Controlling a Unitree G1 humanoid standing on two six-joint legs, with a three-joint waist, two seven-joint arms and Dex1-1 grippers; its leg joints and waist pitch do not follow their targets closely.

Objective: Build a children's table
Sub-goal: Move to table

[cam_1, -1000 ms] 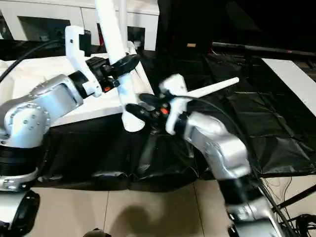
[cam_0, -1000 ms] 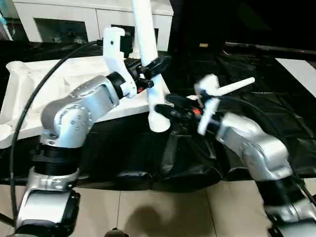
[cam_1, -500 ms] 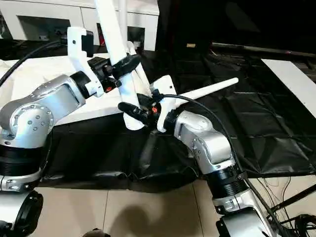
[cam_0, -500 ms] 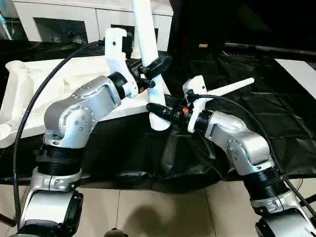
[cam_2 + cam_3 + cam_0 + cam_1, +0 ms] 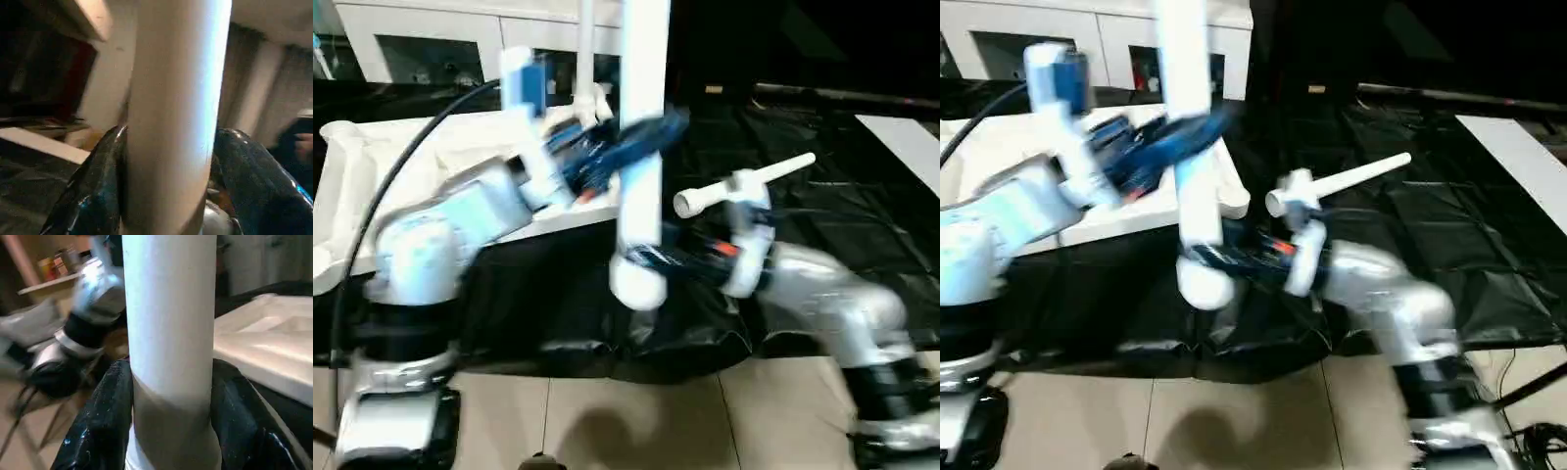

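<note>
You have one white table leg [image 5: 641, 147] standing nearly upright in front of the robot, its thick end low over the black sheet [image 5: 822, 225] that covers the work surface, just off the near right corner of the upturned tabletop [image 5: 431, 157]. Your left gripper [image 5: 646, 132] is clenched on the leg partway up; in the left wrist view a black finger [image 5: 88, 196] presses each side of the tube. Your right gripper [image 5: 641, 259] grasps the same leg lower down, close to the thick end, with its fingers [image 5: 102, 416] hugging both sides. The tabletop lies underside up toward the sheet's left edge, ribs showing. A second leg [image 5: 744, 183] lies on the sheet to the right of the held one, thin end pointing away. A white cabinet [image 5: 440, 39] stands behind the tabletop.
</note>
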